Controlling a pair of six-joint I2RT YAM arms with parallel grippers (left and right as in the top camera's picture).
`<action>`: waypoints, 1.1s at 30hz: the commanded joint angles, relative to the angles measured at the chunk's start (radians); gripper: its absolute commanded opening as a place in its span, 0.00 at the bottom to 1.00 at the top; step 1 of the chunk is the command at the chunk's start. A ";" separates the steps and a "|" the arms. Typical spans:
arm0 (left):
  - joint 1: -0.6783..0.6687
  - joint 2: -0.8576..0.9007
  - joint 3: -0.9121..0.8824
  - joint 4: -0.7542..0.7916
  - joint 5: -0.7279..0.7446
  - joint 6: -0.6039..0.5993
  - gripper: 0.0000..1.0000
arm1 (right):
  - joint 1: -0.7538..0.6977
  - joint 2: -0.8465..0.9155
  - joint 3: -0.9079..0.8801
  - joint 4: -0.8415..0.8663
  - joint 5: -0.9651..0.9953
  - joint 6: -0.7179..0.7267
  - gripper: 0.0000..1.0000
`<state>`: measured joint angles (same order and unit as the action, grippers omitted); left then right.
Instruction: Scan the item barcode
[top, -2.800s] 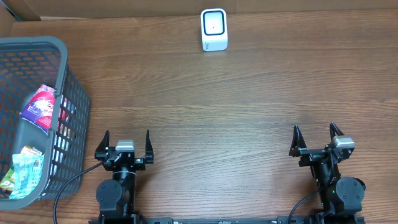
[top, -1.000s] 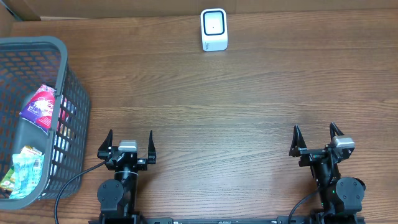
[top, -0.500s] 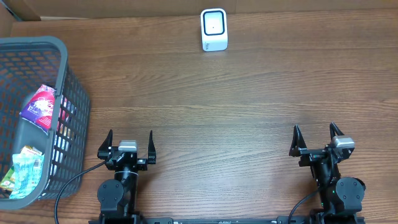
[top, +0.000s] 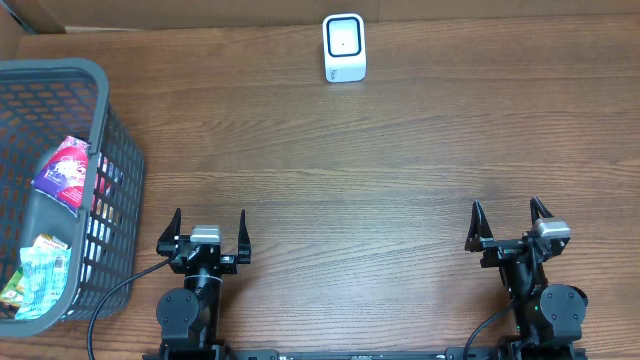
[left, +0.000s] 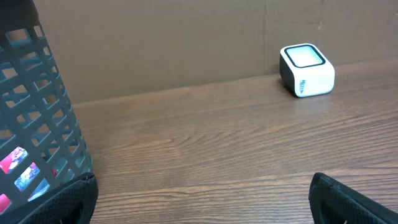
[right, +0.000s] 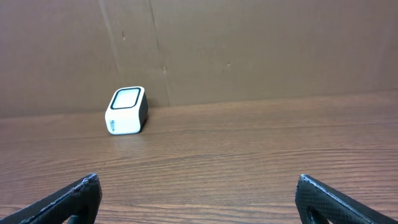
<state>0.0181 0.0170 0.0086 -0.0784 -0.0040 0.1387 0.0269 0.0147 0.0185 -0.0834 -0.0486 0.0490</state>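
Observation:
A purple packet (top: 64, 172) and a green packet (top: 40, 262) lie inside the grey basket (top: 125, 190) at the left; no barcode shows from here. The white scanner (top: 344, 47) stands at the table's far edge, and also shows as the scanner (left: 306, 70) in the left wrist view and the scanner (right: 127, 110) in the right wrist view. My left gripper (top: 209, 228) rests near the front edge just right of the basket, open and empty (left: 202, 186). My right gripper (top: 509, 224) sits at the front right, open with nothing between its fingers (right: 198, 183).
The basket wall (left: 37, 124) rises close on the left of my left gripper. A brown cardboard wall (right: 249, 50) closes off the back of the wooden table (top: 380, 170). A black cable (top: 110, 295) runs from the left arm's base.
Since the earliest frame my left gripper has shifted slightly to the right. Over the last second nothing has moved.

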 joint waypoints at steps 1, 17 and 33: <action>-0.006 -0.012 -0.003 0.000 0.012 0.014 1.00 | 0.002 -0.012 -0.011 0.004 -0.005 0.003 1.00; -0.006 -0.012 -0.003 0.000 0.002 0.015 1.00 | 0.002 -0.012 -0.011 0.010 -0.006 0.004 1.00; -0.005 -0.012 0.026 0.026 0.074 -0.102 1.00 | 0.002 -0.012 -0.010 0.055 -0.140 0.032 1.00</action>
<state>0.0185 0.0170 0.0090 -0.0559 0.0093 0.1013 0.0269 0.0147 0.0185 -0.0505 -0.1375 0.0566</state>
